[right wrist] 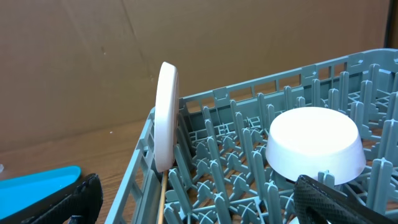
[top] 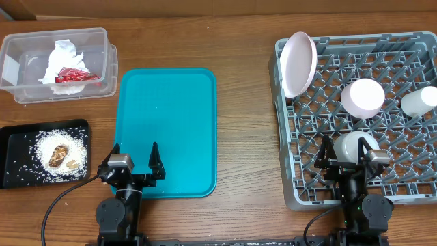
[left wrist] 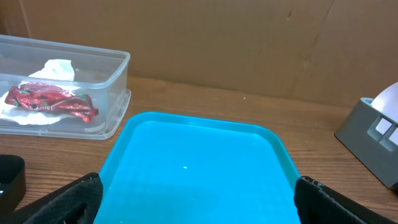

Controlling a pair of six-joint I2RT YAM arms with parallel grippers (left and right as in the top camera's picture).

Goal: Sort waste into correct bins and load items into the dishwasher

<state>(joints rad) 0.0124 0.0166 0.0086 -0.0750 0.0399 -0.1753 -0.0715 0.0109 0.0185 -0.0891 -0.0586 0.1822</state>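
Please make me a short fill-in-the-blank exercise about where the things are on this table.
The small red foil wrapper lies on the crumpled white paper ____ inside the clear rectangular plastic tub.
The loose white rice grains lie in the shallow ____ rectangular plastic tray.
The round pale plate stands upright in the large grey plastic dish ____.
Missing words: napkin; black; rack.

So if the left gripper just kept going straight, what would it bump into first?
Likely the brown cardboard wall behind the teal serving tray, which the open left gripper points across from its near edge. Nothing stands on it, so if the gripper rides above it, the way there looks free.
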